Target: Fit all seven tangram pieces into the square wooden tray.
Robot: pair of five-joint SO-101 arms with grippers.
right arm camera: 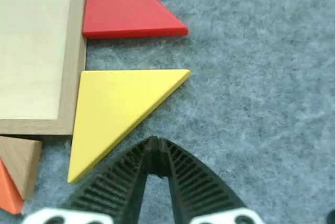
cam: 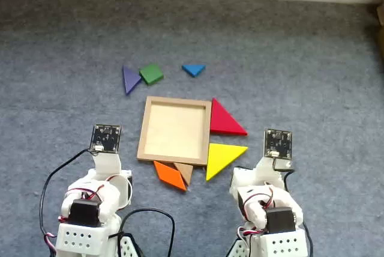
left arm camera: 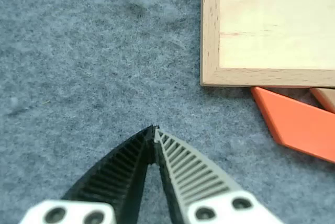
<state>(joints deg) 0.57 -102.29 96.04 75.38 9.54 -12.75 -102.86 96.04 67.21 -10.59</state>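
- Nearest, the left gripper [left arm camera: 154,130] is hanging over the grey felt [left arm camera: 78,51] with its jaws pressed together on nothing, off the near left corner of the tray [left arm camera: 209,35].
- The right gripper [right arm camera: 157,143] is likewise sitting with its jaws together and nothing between them, just off the long edge of the yellow triangle [right arm camera: 112,109].
- The orange parallelogram [cam: 169,175] is lying at the tray's near edge, its long axis slanting from that edge toward the near right. The tan triangle [cam: 185,172] is sitting just beside it on the right.
- The yellow triangle is lying off the tray's near right corner with its square corner next to the tray. One sharp tip is pointing right, and the long edge is running from there back to the near left.
- The red triangle [cam: 224,120] is resting farther back, one short side along the tray's right edge, its sharp tip pointing right and its long edge facing the far right.
- The tray is lying between the two arms' reach, showing its bare wooden floor, and all seven pieces are lying outside it on the felt.
- Beyond the tray's far edge, the purple triangle [cam: 129,78] is pointing right at the green square [cam: 151,74] just beside it. The blue triangle [cam: 193,69] is lying apart to the right, pointing toward the tray.
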